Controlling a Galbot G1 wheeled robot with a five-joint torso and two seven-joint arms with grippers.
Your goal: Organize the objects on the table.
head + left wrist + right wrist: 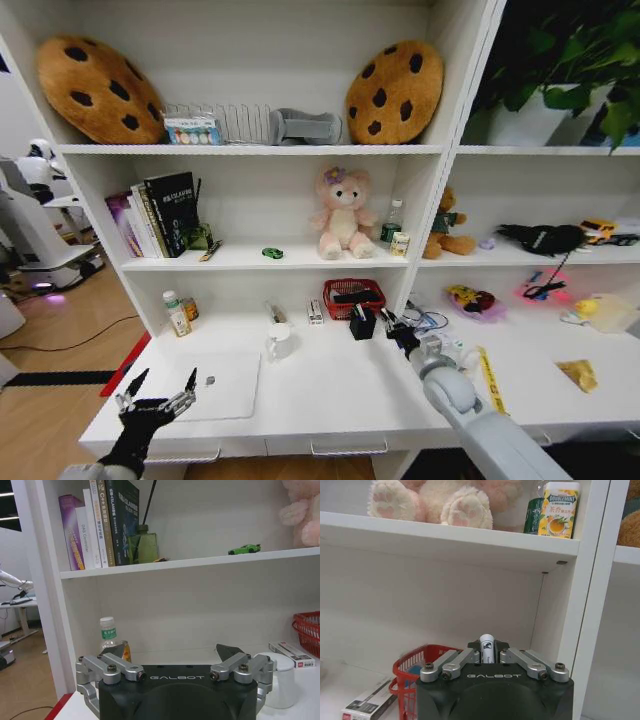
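On the left of the white table (330, 400) lies the slim silver-white laptop (225, 385). My left gripper (160, 392) (170, 652) hovers open over the front left corner, just left of the laptop. My right gripper (393, 327) (487, 647) is shut on a white pen (487, 650), held upright beside a black pen holder (362, 323). The tiny green toy car (272, 253) (244, 549) rests on the shelf above the table.
A red basket (353, 296) (407, 672) stands at the back, a white mug (280, 342) and a bottle (176, 313) to its left. The pink bear (342, 212) and books (160, 213) sit on the shelf. A shelf upright (580, 595) rises close beside my right gripper.
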